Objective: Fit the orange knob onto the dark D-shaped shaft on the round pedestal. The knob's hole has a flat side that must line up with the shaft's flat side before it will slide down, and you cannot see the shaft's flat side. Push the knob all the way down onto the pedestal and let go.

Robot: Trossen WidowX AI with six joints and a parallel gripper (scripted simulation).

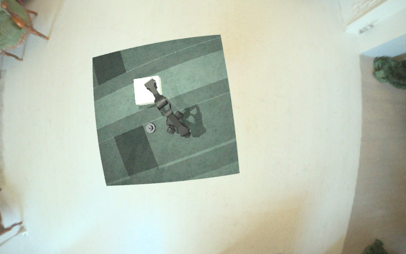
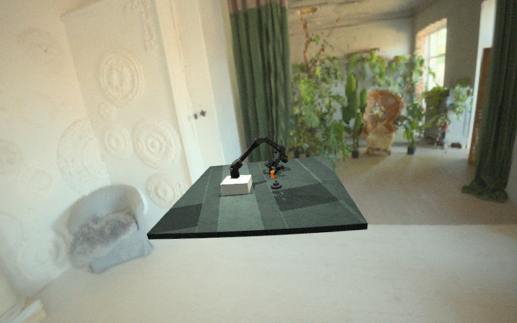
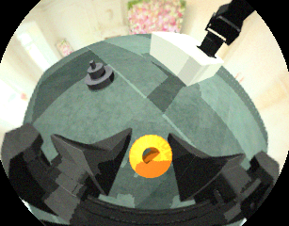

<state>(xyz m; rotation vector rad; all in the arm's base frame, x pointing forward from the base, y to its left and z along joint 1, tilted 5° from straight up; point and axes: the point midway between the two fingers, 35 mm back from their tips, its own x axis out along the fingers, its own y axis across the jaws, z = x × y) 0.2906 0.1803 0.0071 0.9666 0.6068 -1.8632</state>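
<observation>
The orange knob (image 2: 272,174) (image 3: 150,170) stands below the arm in the exterior view. In the wrist view its end with the hole faces the camera, between the two dark fingers. My gripper (image 2: 274,169) (image 3: 151,134) is open around it, with a gap showing at the left finger. I cannot tell whether the knob touches the table. The knob is hidden in the top view. The dark round pedestal (image 1: 150,128) (image 2: 276,186) (image 3: 100,82) stands apart from them, with its bare shaft (image 3: 92,64) upright. The shaft's flat side cannot be seen.
The white block (image 1: 140,94) (image 2: 235,187) (image 3: 172,54) bears the arm's base, on the far side in the wrist view. The green patterned table top (image 1: 199,157) (image 2: 309,218) has its front edge low in the exterior view.
</observation>
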